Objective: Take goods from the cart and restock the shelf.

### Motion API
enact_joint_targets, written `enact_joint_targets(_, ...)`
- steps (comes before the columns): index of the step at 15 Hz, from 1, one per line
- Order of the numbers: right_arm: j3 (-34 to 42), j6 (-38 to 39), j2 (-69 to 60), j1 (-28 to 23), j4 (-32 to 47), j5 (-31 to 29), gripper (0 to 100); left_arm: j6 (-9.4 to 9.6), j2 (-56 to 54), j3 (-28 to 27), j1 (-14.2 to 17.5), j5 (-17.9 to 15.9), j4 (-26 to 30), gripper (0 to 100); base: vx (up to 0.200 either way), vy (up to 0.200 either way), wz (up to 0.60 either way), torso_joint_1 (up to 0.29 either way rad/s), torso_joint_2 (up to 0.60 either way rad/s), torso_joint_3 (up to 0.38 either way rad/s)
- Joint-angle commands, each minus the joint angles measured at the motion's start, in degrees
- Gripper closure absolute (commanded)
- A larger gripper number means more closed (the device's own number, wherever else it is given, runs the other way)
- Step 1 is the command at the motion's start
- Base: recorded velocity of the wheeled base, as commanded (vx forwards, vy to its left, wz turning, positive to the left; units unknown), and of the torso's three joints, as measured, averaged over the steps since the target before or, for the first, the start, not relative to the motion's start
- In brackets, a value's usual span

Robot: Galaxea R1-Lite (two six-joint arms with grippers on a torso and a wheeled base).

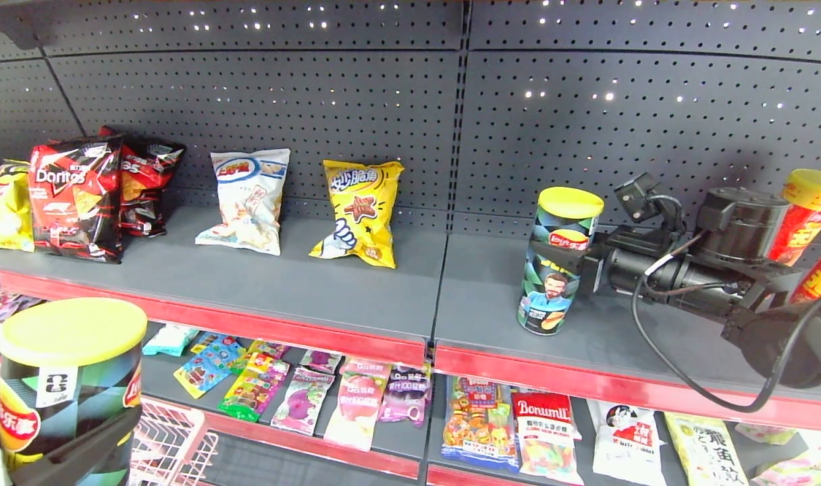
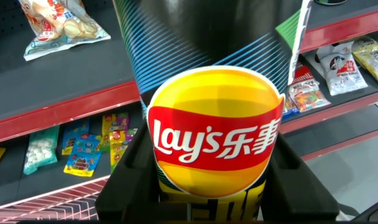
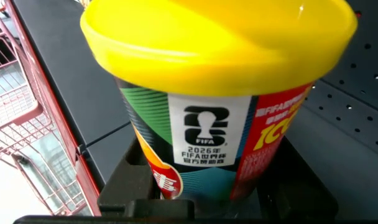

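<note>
Grips can [image 1: 563,233] upright on shelf [image 1: 356,287] at right with right gripper [image 1: 564,264]; clamps second can [image 1: 69,371] near left, by cart [image 1: 174,439], with left gripper [image 1: 63,442].

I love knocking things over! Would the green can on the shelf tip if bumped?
Probably: the green can is tall and narrow on a small base, so a bump near its yellow lid could topple it. Being round, it would likely roll along the shelf. The right hand grips it, which should steady it.
</note>
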Motion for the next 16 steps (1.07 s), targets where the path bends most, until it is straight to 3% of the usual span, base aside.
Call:
enact_joint_targets(1, 0.29, 0.12, 0.24, 0.17, -0.02, 0.01, 100, 0.01, 0.24, 0.34, -0.03, 0.00, -0.01, 100, 0.000, 0.000, 0.00, 0.000, 0.00, 0.000)
enact_joint_targets(8, 0.55, 0.12, 0.32, 0.26, -0.02, -0.34, 100, -0.08, 0.33, 0.78, -0.03, -0.09, -0.01, 100, 0.000, 0.000, 0.00, 0.000, 0.00, 0.000)
enact_joint_targets(9, 0.46, 0.03, 0.59, 0.26, -0.02, -0.87, 0, -0.08, 0.33, 0.78, -0.03, -0.09, -0.01, 100, 0.000, 0.000, 0.00, 0.000, 0.00, 0.000)
enact_joint_targets(16, 0.55, 0.12, 0.24, 0.26, -0.02, -1.22, 0, -0.08, 0.24, 1.13, 0.06, -0.09, -0.01, 100, 0.000, 0.000, 0.00, 0.000, 0.00, 0.000)
